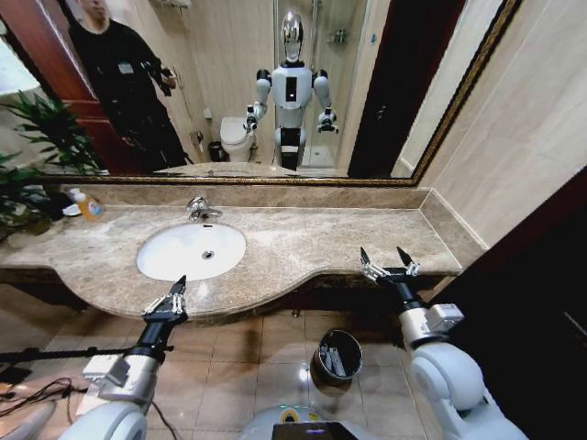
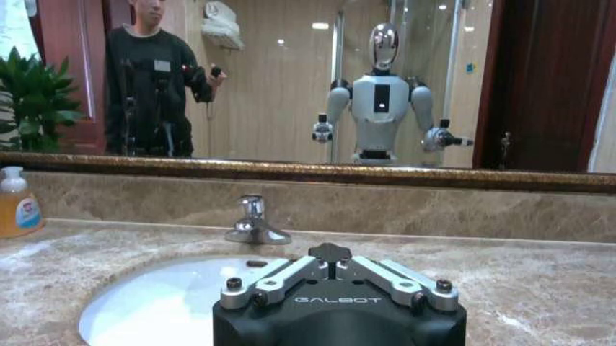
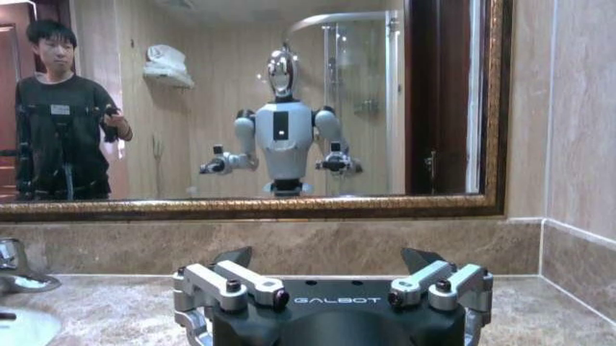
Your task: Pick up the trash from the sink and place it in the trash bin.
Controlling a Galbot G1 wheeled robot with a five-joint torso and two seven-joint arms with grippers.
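The trash bin [image 1: 337,357], dark w/ a shiny metal rim, is seen nearest the robot, on the tiled floor below the bench's front edge, between the two arms. A few pale bits are seen inside it; what they are can't be told.

The left pincer [image 1: 174,296] is held just at the bench's [image 1: 303,240] front edge, in front of the sink [image 1: 191,250]. Its fingers are drawn close together, nearly touching at the tips, w/ nothing gripped. In the left wrist view the pincer [image 2: 330,254] is aimed at the basin [image 2: 164,306] and the tap [image 2: 254,222].

The right pincer [image 1: 389,258] is held over the bench's right part, well apart from the sink. Its fingers are spread wide, nothing between them. In the right wrist view the pincer [image 3: 327,258] is seen w/ both dark fingertips [image 3: 234,256] apart, above bare marble.

The sink is a white oval basin set in the brown marble, w/ a drain at its middle. No trash can be made out in the basin from the head view. The chrome tap [image 1: 200,210] stands at the basin's far rim.

Farther left, near the wall, a bottle of orange liquid [image 1: 88,205] stands on the bench. Behind it all, a mirror [image 1: 275,82] runs along the wall.
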